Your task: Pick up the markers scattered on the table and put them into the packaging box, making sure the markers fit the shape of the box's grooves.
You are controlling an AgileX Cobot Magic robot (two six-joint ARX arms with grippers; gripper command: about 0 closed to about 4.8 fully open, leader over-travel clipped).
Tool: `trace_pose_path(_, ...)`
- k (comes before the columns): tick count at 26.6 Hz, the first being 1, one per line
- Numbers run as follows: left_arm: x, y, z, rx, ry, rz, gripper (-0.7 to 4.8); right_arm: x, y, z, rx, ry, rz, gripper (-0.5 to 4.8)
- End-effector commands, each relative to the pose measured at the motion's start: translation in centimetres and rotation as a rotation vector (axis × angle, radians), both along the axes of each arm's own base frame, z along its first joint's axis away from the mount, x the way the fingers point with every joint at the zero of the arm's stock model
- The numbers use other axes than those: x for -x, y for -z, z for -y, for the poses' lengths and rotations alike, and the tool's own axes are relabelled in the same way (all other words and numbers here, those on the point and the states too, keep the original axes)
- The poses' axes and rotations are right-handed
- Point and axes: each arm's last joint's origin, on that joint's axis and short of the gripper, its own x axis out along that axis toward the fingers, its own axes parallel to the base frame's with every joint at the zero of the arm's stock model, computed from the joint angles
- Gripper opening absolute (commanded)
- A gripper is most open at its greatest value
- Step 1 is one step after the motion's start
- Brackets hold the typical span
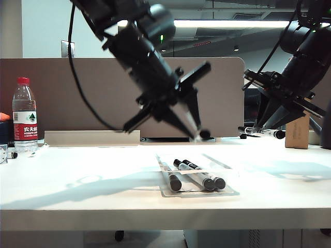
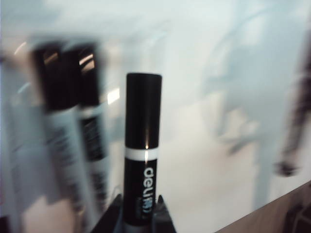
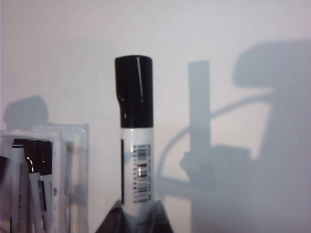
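Left gripper (image 1: 182, 120) and right gripper (image 1: 266, 128) each clamped one white-barrelled, black-capped marker (image 2: 142, 150) (image 3: 135, 145); three more markers (image 1: 199, 175) lay in the shallow clear plastic tray (image 1: 227, 190).

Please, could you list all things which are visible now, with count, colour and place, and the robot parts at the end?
markers in the packaging box: three, white with black caps, lying side by side in the tray
marker in the left claw: one, black cap and white band, held above the tray
marker in the right claw: one, white with black cap, held above the table at the right
packaging box: one, clear plastic, centre of the table
table: one, white
water bottle: one, clear with red cap and red label, far left
cardboard box: one, brown, far right
partition: one, brown, behind the table
left claw: black, shut on its marker, over the tray
right claw: black, shut on its marker, raised at the right
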Motion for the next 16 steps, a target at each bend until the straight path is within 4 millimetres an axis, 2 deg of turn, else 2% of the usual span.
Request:
trace_pose_path(1, 0.07, -0.68, 0.06, -0.005, -0.017, 0.037, -0.05, -0.06, -0.4, -0.07, -0.011, -0.005, 0.022, -0.08)
trace_pose_path(14, 0.72, 0.01, -0.5, -0.095, 0.013, -0.023, -0.01, 0.05, -0.74, -0.16, -0.031, -0.017, 0.031, -0.08)
trace_pose_path(15, 0.76, 0.04, -0.53, -0.099, 0.014, -0.029, 0.07, 0.05, -0.84, -0.16, -0.032, -0.017, 0.033, -0.08)
trace_pose_path(16, 0.82, 0.08, -0.56, -0.103, 0.013, -0.035, 0.51, 0.09, -0.93, -0.16, -0.032, -0.017, 0.036, -0.08)
